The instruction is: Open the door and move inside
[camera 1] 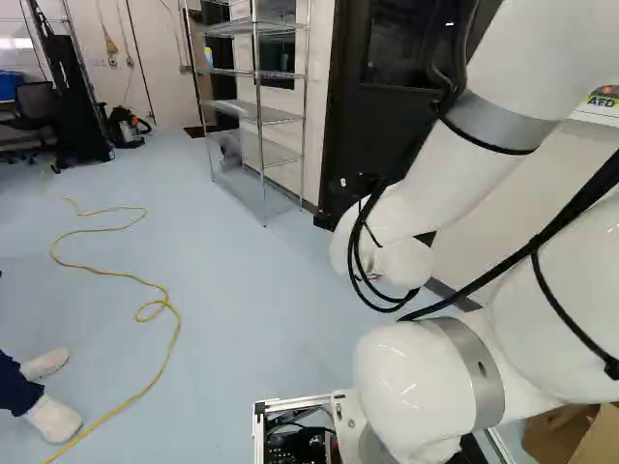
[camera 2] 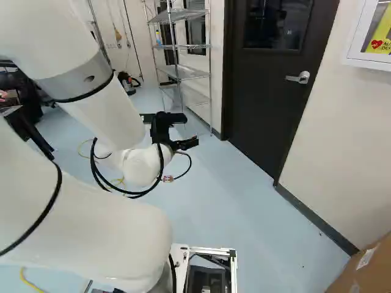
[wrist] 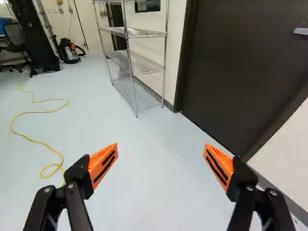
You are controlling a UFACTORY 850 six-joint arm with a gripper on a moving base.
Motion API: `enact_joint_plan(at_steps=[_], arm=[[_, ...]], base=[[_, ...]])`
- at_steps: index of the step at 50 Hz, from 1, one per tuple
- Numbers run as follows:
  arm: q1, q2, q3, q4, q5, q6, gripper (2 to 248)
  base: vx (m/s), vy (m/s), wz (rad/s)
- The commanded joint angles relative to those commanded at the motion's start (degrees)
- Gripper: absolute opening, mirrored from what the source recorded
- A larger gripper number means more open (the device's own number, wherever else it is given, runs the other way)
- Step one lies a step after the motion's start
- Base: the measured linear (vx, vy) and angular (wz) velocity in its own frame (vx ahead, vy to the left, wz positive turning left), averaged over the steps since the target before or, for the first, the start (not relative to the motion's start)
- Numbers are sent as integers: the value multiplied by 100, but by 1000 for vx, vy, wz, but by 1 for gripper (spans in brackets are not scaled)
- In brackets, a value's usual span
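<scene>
Meanwhile, a robot's gripper (wrist: 161,150) hangs with jaws spread wide, well apart from the closed dark door (camera 2: 263,101).
The lever handle (camera 2: 299,78) sits right of the gripper in the right base view; good contact likely needs the jaws turned doorward and squared first.

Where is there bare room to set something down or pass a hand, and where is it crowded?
Bare floor lies between the yellow cord and the wire shelf, and before the door. The open gripper leaves a free gap between its fingers. It is crowded around the chair and vacuum cleaner. The cardboard box takes room by the wall.
</scene>
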Motion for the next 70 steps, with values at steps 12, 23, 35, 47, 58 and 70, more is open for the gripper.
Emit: enact_joint_plan(at_steps=[12, 23, 35, 47, 58, 70], arm=[[0, 0, 0, 0, 0, 0, 247], [0, 0, 0, 0, 0, 0, 247], [0, 0, 0, 0, 0, 0, 247], [0, 0, 0, 0, 0, 0, 247], [0, 0, 0, 0, 0, 0, 247], [0, 0, 0, 0, 0, 0, 247]], base=[[0, 0, 0], [26, 29, 80], [249, 51, 50], [294, 11, -6], [295, 36, -19], [275, 20, -212]])
